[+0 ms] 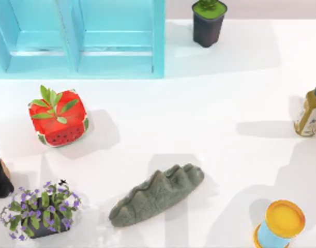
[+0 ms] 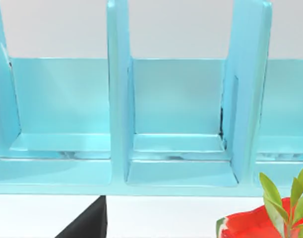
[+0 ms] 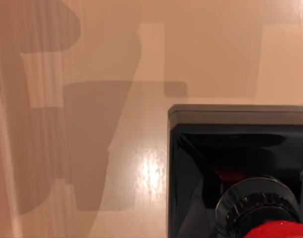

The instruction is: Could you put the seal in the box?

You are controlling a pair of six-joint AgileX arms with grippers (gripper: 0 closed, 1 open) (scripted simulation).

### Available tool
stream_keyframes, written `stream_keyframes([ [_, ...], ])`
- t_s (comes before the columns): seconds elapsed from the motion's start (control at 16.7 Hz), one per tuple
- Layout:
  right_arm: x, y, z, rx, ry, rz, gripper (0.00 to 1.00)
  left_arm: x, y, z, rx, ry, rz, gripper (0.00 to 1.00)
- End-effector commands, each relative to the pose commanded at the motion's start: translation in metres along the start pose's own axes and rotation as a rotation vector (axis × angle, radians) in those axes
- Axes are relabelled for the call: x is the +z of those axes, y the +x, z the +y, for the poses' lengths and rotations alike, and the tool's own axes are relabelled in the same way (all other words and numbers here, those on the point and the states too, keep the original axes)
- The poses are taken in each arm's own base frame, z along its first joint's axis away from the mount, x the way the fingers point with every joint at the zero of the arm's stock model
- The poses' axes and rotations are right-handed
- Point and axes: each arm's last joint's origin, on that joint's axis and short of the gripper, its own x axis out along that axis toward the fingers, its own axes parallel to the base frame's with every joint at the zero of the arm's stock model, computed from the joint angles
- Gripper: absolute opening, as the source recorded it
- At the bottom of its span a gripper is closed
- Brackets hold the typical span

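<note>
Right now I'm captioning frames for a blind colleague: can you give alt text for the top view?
A large light-blue box with inner dividers stands at the table's far left. Nearer lie a watermelon-patterned cube, a grey-green rock and a purple-flowered plant; a dark pot, a bottle and a can line the right.

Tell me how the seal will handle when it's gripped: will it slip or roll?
The seal looks rigid, so it probably won't flex. Its glossy red knob may be slippery to grip. The square black base has flat sides, so it should slide rather than roll if pushed.
</note>
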Motion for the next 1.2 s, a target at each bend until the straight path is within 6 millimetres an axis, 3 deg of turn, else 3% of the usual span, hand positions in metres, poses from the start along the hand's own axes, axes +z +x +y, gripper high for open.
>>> stream_keyframes([
  [0.06,0.0,0.0,0.0,0.0,0.0,0.0,0.0,0.0,0.0,0.0,0.0,0.0,0.0,1.0],
  [0.84,0.0,0.0,0.0,0.0,0.0,0.0,0.98,0.0,0.0,0.0,0.0,0.0,0.0,1.0],
  [1.2,0.0,0.0,0.0,0.0,0.0,0.0,1.0,0.0,0.0,0.0,0.0,0.0,0.0,1.0],
])
